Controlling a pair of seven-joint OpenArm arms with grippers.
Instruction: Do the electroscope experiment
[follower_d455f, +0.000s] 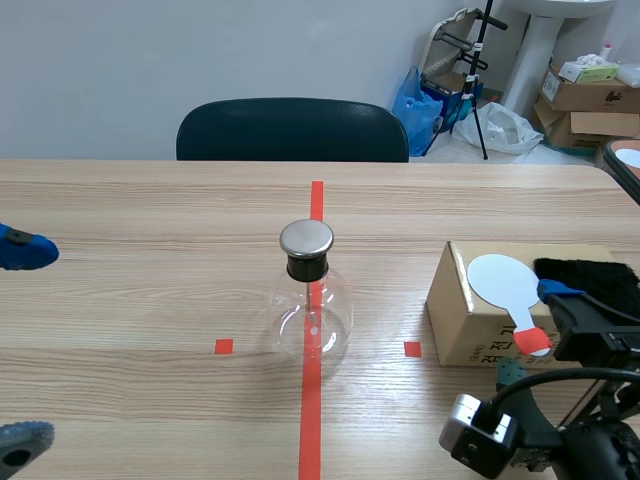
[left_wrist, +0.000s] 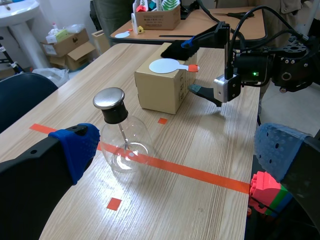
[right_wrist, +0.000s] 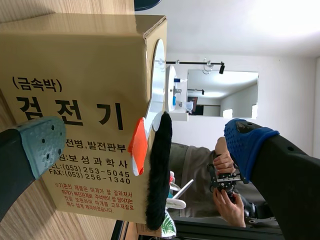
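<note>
— What's on the counter (follower_d455f: 150, 300)?
— One electroscope flask (follower_d455f: 311, 305) on the tape line (follower_d455f: 311, 420); one cardboard box (follower_d455f: 468, 325) carrying one white paddle (follower_d455f: 503, 281), one black fur (follower_d455f: 592, 270).
— Hands?
— Two, both released: left hand (left_wrist: 177, 150) facing the flask, right hand (right_wrist: 145, 145) at the box.

Clear glass flask (follower_d455f: 312, 318), brushed metal cap (follower_d455f: 306, 238); matt cardboard box (follower_d455f: 470, 325).

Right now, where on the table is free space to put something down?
Bare table lies wide between the flask and the left gripper, and behind the flask toward the far edge. Crowded: the box, with the right gripper at it.
</note>
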